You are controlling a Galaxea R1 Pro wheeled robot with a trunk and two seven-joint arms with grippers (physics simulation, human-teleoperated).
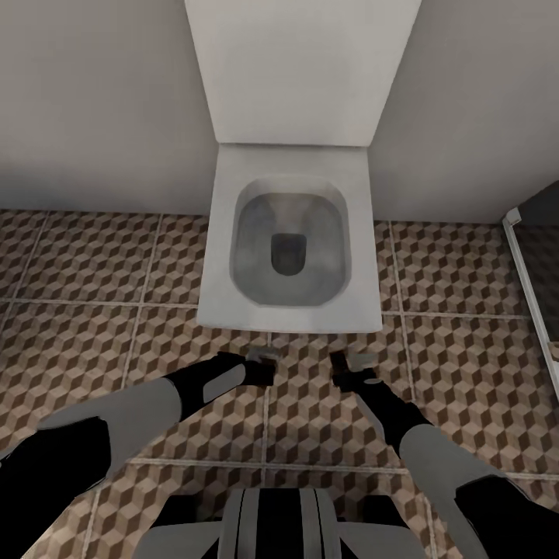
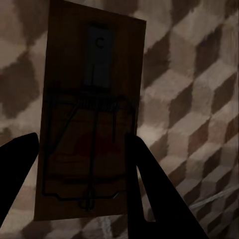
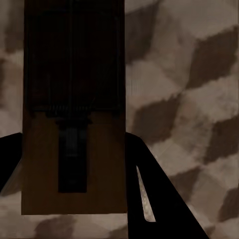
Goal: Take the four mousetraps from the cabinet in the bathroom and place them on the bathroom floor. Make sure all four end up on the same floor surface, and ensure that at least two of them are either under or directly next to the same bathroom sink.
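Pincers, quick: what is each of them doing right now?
Left pincer: closed on a mousetrap.
Right pincer: closed on another mousetrap.

I am driving the rig in a bathroom: a white squarish toilet (image 1: 291,241) with its lid raised against a plain pale wall (image 1: 101,101), on the bathroom floor (image 1: 93,272) of cube-patterned tiles, beside a glass shower panel (image 1: 536,256).

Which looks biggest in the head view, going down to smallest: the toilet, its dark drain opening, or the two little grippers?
1. The toilet, by far.
2. The drain opening.
3. The left gripper and right gripper, about the same as each other and not far off the drain opening; each holds a mousetrap.
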